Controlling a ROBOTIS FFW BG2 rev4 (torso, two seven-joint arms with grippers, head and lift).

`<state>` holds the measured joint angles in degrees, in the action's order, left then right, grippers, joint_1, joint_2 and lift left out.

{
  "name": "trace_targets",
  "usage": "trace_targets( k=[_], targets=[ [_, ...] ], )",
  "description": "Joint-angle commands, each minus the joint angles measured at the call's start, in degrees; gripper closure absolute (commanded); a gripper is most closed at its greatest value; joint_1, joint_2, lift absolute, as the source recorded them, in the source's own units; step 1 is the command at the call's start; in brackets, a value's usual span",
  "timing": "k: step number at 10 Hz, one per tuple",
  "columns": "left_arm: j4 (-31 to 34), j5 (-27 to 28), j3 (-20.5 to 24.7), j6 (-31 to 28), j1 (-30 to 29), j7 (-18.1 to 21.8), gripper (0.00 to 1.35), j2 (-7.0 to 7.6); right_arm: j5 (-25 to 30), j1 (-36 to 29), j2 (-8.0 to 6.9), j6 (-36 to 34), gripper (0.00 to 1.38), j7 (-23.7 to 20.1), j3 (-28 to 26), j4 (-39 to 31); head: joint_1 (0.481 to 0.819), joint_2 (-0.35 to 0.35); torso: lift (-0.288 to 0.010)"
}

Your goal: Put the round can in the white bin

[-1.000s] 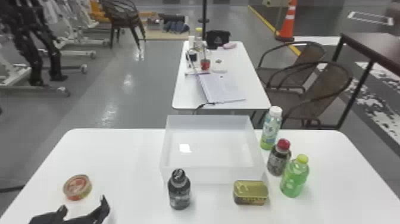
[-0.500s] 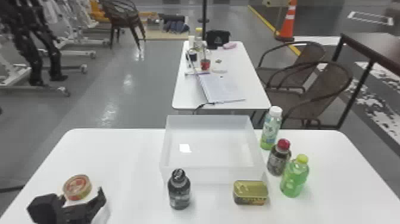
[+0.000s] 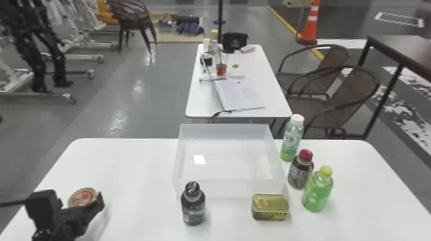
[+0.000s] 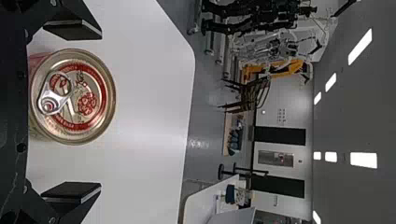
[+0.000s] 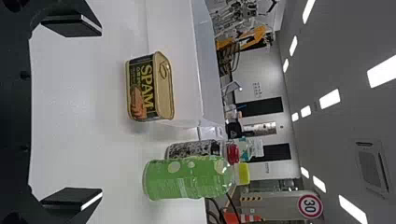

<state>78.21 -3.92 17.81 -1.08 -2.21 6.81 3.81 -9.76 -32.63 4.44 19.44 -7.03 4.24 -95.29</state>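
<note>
At the table's left, my left gripper (image 3: pixel 79 200) is at the round can (image 3: pixel 82 197), partly covering it in the head view. From the left wrist, the left gripper (image 4: pixel 100 111) has its fingers wide apart, with the can (image 4: pixel 74 95) between them, its ring-pull lid showing and a gap on either side. The white bin (image 3: pixel 232 189) stands mid-table, far to the right of the can. My right gripper (image 5: pixel 100 112) is open, nothing between its fingertips, facing the bin's wall (image 5: pixel 175 60) and a rectangular can.
A dark bottle (image 3: pixel 193 206) stands at the bin's near left corner, the rectangular gold can (image 3: pixel 270 207) at its near right. Right of the bin are a green bottle (image 3: pixel 317 192), a red-capped bottle (image 3: pixel 300 170) and a white-capped bottle (image 3: pixel 291 139).
In the head view, the left gripper has moved away from the robot, from below the round can to overlapping its near side. The can and the bin have stayed in place.
</note>
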Motion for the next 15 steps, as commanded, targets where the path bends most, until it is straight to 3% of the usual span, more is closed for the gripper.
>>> trace_targets(
  k=[1, 4, 9, 10, 12, 15],
  targets=[
    [-0.6, 0.6, 0.6, -2.6, 1.1, 0.9, 0.15, 0.58, 0.0, 0.0, -0.04, 0.0, 0.09, 0.0, 0.1, 0.1, 0.549, 0.000, -0.100],
    [-3.4, 2.2, 0.5, -4.1, 3.5, 3.8, 0.16, 1.28, -0.1, 0.5, -0.22, 0.0, 0.09, -0.4, 0.0, 0.3, 0.549, 0.000, -0.100],
    [-6.2, 4.8, 0.6, -7.1, 6.2, 4.2, 0.17, 2.43, -0.2, 0.6, -0.39, 0.0, 0.09, -0.8, 0.0, 0.5, 0.549, 0.000, -0.100],
    [-6.2, 5.0, 1.0, -7.9, 6.0, 4.2, 0.27, 2.43, -0.2, 0.6, -0.39, 0.0, 0.09, -0.8, 0.0, 0.6, 0.549, 0.000, -0.100],
    [-6.6, 5.4, 1.1, -7.6, 5.7, 4.3, 0.84, 2.43, -0.3, 0.6, -0.48, 0.0, 0.09, -0.9, 0.0, 0.6, 0.549, 0.000, -0.100],
    [-6.6, 5.6, 1.4, -6.9, 5.5, 4.7, 0.83, 2.34, -0.3, 0.6, -0.48, 0.0, 0.09, -0.9, 0.0, 0.6, 0.549, 0.000, -0.100]
  ],
)
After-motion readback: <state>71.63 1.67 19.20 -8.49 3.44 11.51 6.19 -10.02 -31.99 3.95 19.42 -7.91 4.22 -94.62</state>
